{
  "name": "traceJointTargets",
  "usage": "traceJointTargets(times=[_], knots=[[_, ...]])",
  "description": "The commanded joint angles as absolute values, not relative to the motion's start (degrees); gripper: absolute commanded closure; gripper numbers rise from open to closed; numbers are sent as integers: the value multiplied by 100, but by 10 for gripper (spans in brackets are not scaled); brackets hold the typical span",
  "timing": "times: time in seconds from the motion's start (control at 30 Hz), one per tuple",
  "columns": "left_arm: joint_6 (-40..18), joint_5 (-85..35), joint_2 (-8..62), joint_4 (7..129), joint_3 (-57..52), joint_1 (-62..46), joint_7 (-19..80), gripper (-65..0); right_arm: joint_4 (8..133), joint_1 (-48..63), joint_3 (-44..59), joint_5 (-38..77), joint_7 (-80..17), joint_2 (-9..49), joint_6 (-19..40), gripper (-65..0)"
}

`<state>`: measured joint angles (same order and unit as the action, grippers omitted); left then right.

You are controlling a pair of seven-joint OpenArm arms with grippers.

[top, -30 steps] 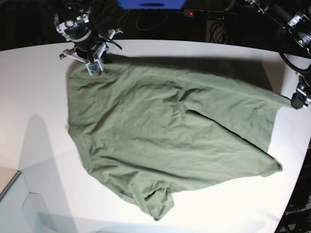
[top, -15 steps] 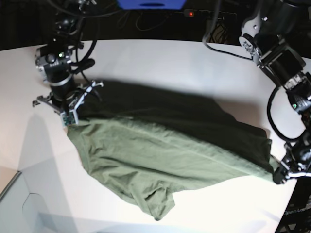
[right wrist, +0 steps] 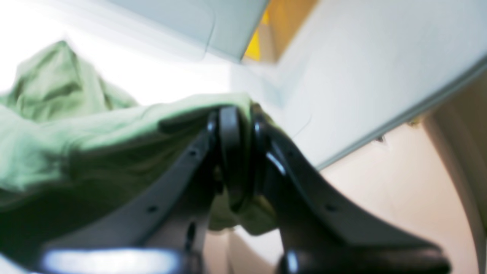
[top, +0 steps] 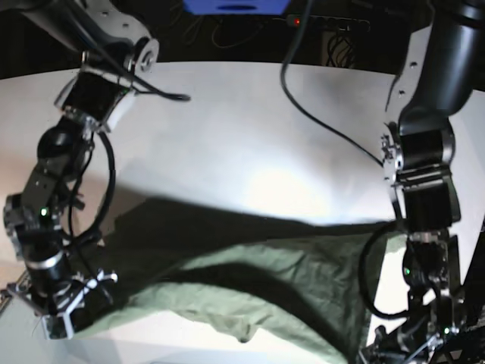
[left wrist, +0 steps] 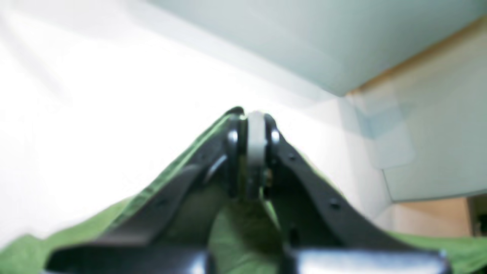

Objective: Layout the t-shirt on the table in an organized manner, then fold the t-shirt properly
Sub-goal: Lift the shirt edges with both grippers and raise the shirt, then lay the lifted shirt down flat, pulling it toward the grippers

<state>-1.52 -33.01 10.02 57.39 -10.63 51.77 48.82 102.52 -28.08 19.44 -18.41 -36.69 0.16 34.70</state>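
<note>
T-shirt [top: 250,292] now is held up, stretched between the two grippers over the white tabletop [top: 250,136], hauled forward from the far side where it was spread a second ago. Left wrist view: the left gripper [left wrist: 253,152] is pinched tight on soft green cloth. Right wrist view: the right gripper [right wrist: 236,152] is clamped on a wrinkled fold. No writing is readable.

A blue box [top: 236,6] and black cables [top: 337,42] sit behind the work surface.
</note>
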Motion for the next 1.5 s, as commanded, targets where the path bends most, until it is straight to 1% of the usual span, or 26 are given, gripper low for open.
traceJointTargets(times=[0.0,0.13,0.27,0.4,0.47,0.57,0.67,0.8,0.83,0.97,1.13,1.33,1.47], knots=[[-198,-3363,1042,5508,-927,5719,4523,0,10132,-3240,1938,-1824,-3512,171,3407,0],[-189,-3380,892,4338,-514,6730,3820,0,9358,-4295,1930,-1824,-3512,470,3407,0],[-180,-3363,637,3873,-479,7500,3503,0,8927,-5253,1921,-1824,-3503,673,3407,0],[-180,-3336,505,3820,-470,7500,3336,0,8646,-6167,1859,-1833,-3503,778,3407,0],[-180,-3354,505,3837,-488,7500,3327,0,8593,-6440,1763,-1938,-3503,919,3407,0],[-180,-3380,567,3934,-514,7500,3380,0,8769,-6536,1692,-2167,-3512,936,3407,0],[-180,-3398,848,4040,-523,7500,3389,0,9358,-6070,1701,-2299,-3591,936,3415,0],[-180,-3626,1095,4505,-611,7486,3767,0,10316,-5051,1692,-2264,-4180,919,3433,0],[-180,-3758,1165,4690,-673,7336,3881,0,10475,-4752,1692,-2255,-4224,857,3433,0],[-171,-4259,1437,5516,-910,6466,4523,0,11011,-3600,1719,-2255,-4233,462,3433,0],[-171,-4602,1771,6791,-1174,4725,4980,0,11503,-2334,1727,-2220,-4224,57,3433,0],[-171,-4831,1947,7969,-1789,2862,5270,0,11521,-1314,1727,-1675,-4224,4,3433,0],[-171,-4840,1982,8567,-2334,1947,5710,0,11521,-637,1692,-1121,-4224,-4,3433,0]])
